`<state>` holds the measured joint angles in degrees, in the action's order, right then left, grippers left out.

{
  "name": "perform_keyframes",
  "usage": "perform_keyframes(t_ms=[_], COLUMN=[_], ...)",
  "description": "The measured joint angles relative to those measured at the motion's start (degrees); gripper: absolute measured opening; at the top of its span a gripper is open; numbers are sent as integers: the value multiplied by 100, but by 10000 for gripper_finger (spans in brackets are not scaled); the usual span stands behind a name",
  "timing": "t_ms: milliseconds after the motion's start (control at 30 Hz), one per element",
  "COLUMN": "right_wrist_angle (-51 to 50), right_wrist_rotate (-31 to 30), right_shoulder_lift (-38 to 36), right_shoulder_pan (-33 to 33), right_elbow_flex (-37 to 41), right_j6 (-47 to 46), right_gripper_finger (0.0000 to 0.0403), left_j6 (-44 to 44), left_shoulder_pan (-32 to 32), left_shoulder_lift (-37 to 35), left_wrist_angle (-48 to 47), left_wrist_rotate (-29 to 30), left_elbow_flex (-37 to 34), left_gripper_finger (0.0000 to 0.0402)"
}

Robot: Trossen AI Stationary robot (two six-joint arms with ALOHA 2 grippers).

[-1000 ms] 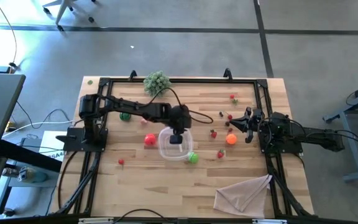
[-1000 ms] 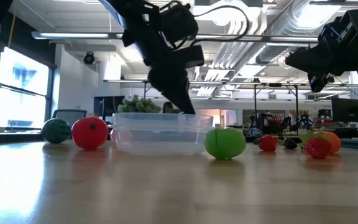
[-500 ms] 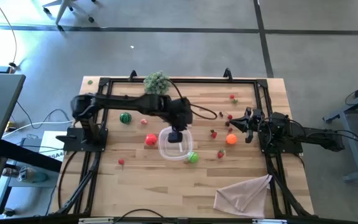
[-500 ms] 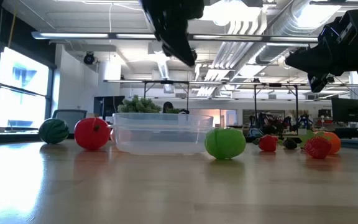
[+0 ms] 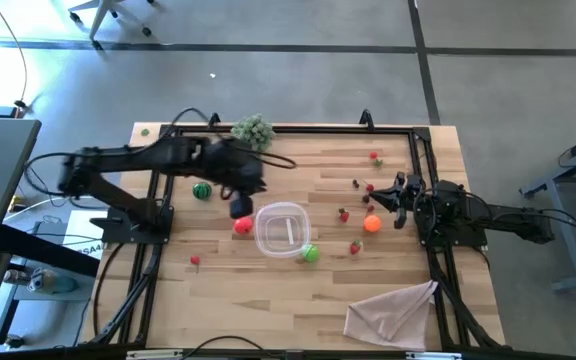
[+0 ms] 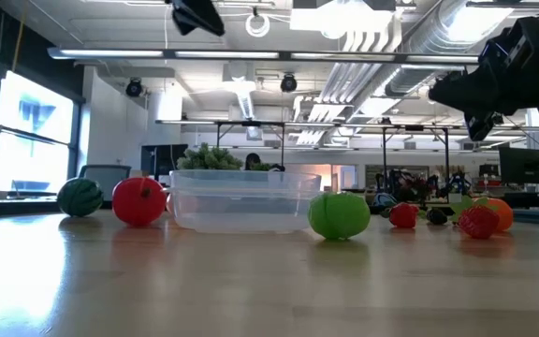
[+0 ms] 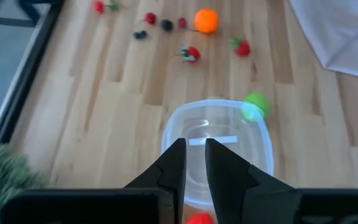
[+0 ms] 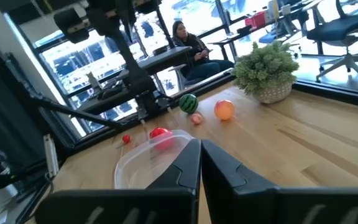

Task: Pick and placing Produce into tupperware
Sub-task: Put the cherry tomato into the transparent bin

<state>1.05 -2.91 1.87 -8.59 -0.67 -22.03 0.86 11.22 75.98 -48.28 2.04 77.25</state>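
Observation:
The clear tupperware stands mid-table with no produce showing inside. Beside it lie a red fruit on its left and a green one at its near right corner. An orange and several small red pieces lie toward the right; a striped green ball lies left. My left gripper hangs high over the tupperware's left rim, shut to a narrow slit, holding nothing. My right gripper waits shut at the right, level.
A bushy plant sprig stands at the far edge. A beige cloth lies at the near right corner. Black frame rails run along the table's sides. A person sits in the room beyond the table.
My left gripper has risen out of the tupperware and drawn back toward the table's left edge, tipping less steeply downward. Its fingers have kept the same narrow gap. The tupperware and the produce have stayed where they were.

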Motion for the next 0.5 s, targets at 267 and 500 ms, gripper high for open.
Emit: perform_keyframes(t_ms=[267,500], right_wrist_angle=[39,56], right_wrist_rotate=[-217,-364], right_shoulder_lift=[0,0], right_shoulder_pan=[-1,-1], right_elbow_flex=[0,0], right_j6=[-5,7], right_gripper_finger=[4,4], left_j6=[299,351], left_shoulder_pan=[0,0], left_shoulder_lift=[-1640,-2780], left_wrist_angle=[1460,2366], left_wrist_rotate=[19,-40], left_elbow_flex=[-2296,-3871], left_gripper_finger=[51,51])
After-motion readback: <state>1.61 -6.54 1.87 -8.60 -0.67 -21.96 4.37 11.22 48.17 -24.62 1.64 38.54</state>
